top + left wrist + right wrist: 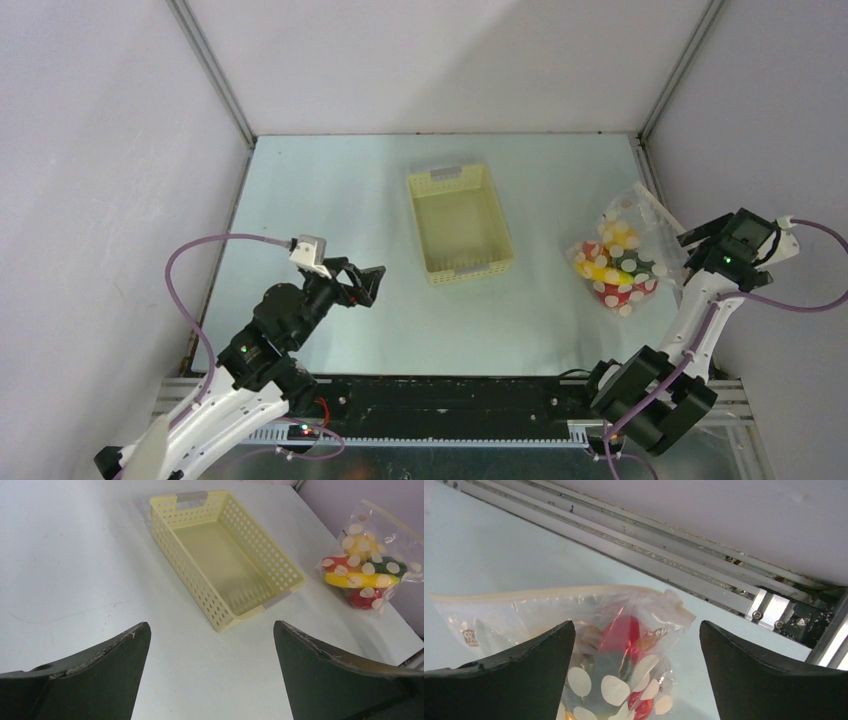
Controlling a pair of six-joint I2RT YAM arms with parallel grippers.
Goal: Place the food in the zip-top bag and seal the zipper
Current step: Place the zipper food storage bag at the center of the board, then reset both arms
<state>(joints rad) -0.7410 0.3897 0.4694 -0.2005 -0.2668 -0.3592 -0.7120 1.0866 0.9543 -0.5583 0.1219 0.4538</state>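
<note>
The clear dotted zip-top bag (625, 255) lies at the right of the table with the food inside: a yellow banana (360, 579), red fruits (624, 632), a dark green piece and yellow pieces. Its zipper strip (549, 591) runs along the far edge, toward the right wall; I cannot tell whether it is pressed shut. My right gripper (697, 250) is open just right of the bag, its jaws either side of the bag's corner (636, 622) and not touching it. My left gripper (365, 285) is open and empty, left of the basket (210, 625).
A pale yellow perforated basket (460, 225) stands empty in the middle of the table, also in the left wrist view (185, 570). The enclosure's right wall and metal frame rail (704, 580) run close behind the bag.
</note>
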